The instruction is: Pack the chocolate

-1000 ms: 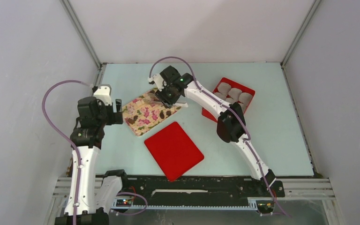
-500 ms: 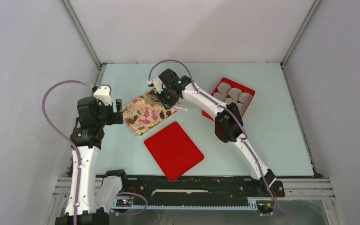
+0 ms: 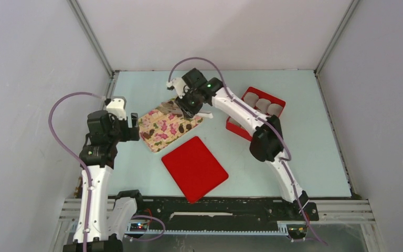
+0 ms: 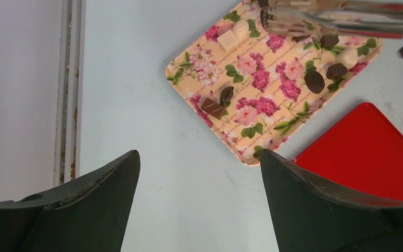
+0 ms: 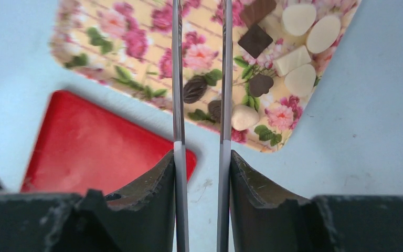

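Left fingers (image 4: 199, 157) were spread wide with nothing between them, hovering over bare surface (image 3: 304, 152) just off the left corner of the floral tray (image 4: 273, 113). Right fingers (image 5: 202, 155) were clamped on a pair of thin metal tongs (image 5: 177, 79). The blades ran parallel with a narrow gap, reaching over the tray's far right corner. Tong tips were out of the right wrist view and blurred in the left wrist view, so I couldn't tell if they held a piece.

The chocolate (image 4: 315, 81) was all loose on the tray, dark and cream lumps mixed, most of them bunched at that far right corner and a few nearer the left one. The tray sat left of centre on the surface. A flat red lid (image 3: 194, 168) lay just beside it toward the near edge. The red box (image 3: 279, 100) of white paper cups (image 3: 262, 103) sat toward the far right, apart from the tray.
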Controlling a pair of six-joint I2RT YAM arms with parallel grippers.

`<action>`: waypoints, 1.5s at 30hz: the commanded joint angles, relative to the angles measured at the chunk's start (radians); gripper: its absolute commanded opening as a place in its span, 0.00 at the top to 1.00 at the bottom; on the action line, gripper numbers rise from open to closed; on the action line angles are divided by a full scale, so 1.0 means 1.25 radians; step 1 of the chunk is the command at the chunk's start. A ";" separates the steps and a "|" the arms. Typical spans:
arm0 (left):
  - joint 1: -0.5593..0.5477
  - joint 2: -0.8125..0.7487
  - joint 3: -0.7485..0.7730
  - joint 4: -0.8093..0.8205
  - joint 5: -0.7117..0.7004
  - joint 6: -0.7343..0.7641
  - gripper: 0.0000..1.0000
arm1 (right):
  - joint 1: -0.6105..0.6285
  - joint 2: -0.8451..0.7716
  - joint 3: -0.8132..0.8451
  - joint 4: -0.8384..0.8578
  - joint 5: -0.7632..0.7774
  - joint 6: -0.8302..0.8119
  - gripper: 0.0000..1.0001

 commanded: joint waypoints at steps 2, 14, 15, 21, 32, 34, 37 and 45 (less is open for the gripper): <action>0.009 -0.003 -0.016 0.037 0.061 -0.016 0.12 | -0.040 -0.204 -0.080 0.010 -0.121 -0.020 0.74; 0.007 0.040 -0.007 0.055 0.289 -0.043 0.15 | -0.295 -0.464 -0.421 0.049 -0.067 -0.078 0.74; 0.008 0.046 -0.001 0.048 0.303 -0.035 0.15 | -0.323 -0.476 -0.439 0.049 -0.064 -0.080 0.75; 0.008 0.074 0.013 0.037 0.381 -0.023 0.15 | -0.462 -0.536 -0.548 0.078 -0.020 -0.083 0.75; 0.008 0.091 0.014 0.037 0.363 -0.024 0.13 | -0.555 -0.546 -0.643 0.115 -0.008 -0.059 0.75; 0.008 0.091 0.014 0.038 0.363 -0.026 0.13 | -0.562 -0.537 -0.644 0.119 -0.011 -0.056 0.75; 0.008 0.087 0.013 0.036 0.362 -0.025 0.13 | -0.566 -0.521 -0.641 0.124 -0.014 -0.053 0.75; 0.008 0.075 -0.001 0.033 0.363 -0.023 0.12 | -0.567 -0.475 -0.613 0.127 -0.017 -0.054 0.74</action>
